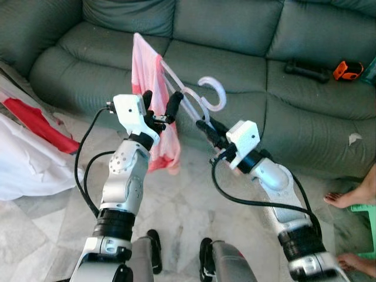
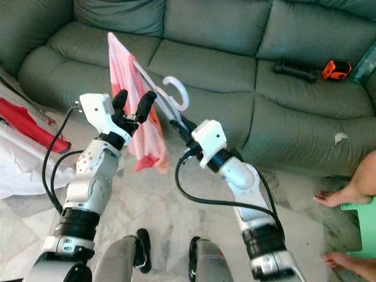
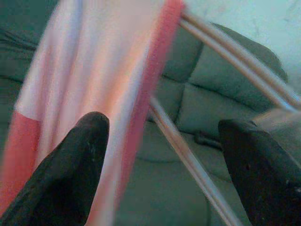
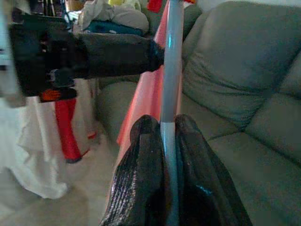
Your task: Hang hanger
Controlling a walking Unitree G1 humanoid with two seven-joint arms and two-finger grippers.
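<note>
My left pincer (image 1: 158,104) stands spread open beside the hanging pink-and-white cloth (image 1: 148,76), touching nothing I can confirm. The translucent white plastic hanger (image 1: 194,100) slants from that cloth down rightward, and my right pincer (image 1: 207,128), clamped on its bar, is the arm carrying it above the grey-green sofa (image 1: 247,64).

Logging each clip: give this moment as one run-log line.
right gripper: shut on hanger | left gripper: open beside pink cloth | backdrop: sofa | hanger not hung

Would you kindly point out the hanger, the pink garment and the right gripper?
hanger (image 1: 214,94), left eye view, on its white hook.
pink garment (image 1: 144,70), left eye view, on its upper cloth.
right gripper (image 4: 169,141), right wrist view, between fingertips clamping the hanger bar.
</note>
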